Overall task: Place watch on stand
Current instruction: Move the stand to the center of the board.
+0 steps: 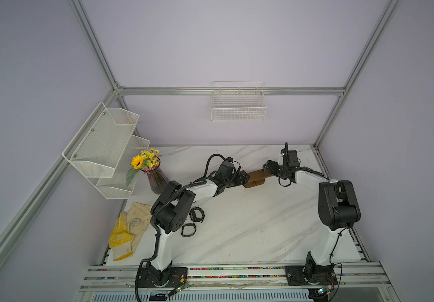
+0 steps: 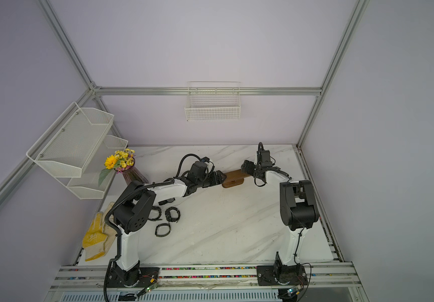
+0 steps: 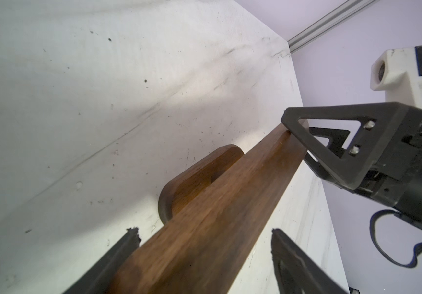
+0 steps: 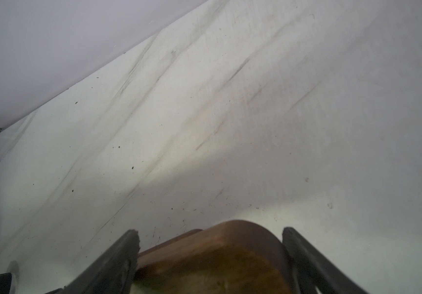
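Marble worktop [image 1: 250, 230] under purple walls [image 1: 210, 52]. Stand [image 1: 256, 175] near far edge, open room on its near side. Left of stand, vase [image 1: 157, 181] holding flowers [image 1: 145, 159]. Black watches [image 1: 197, 215] lying well apart from stand, to its near left. Left claw [image 3: 205, 232] open around one bar end; right claw [image 4: 210, 231] astride other end, gripping or not, cannot tell.

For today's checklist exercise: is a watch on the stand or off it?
Off. The stand shows bare wood along its bar; the watches lie on the table.

Flower vase [image 1: 157, 180] beside mesh shelf [image 1: 101, 149]; gloves [image 1: 121, 236] on marble table [image 1: 250, 230]
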